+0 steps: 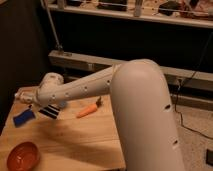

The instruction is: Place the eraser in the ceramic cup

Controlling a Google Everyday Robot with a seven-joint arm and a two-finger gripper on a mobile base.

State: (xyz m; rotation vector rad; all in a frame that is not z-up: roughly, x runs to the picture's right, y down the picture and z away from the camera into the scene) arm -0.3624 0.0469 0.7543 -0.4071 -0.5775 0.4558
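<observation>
The eraser [49, 112], a black block with thin white stripes, hangs tilted well above the wooden table [75, 140] at the left. My gripper [45, 106] sits at the end of the white arm and is shut on the eraser's upper end. The ceramic cup [21, 95], small and pale, stands at the table's back left corner. It is just left of the gripper and partly hidden by the wrist.
A flat blue wavy piece [23, 118] lies left of the eraser. An orange bowl [22, 156] stands at the front left corner. A carrot [87, 111] lies mid-table, right of the eraser. The big white arm covers the table's right side. A metal rack stands behind.
</observation>
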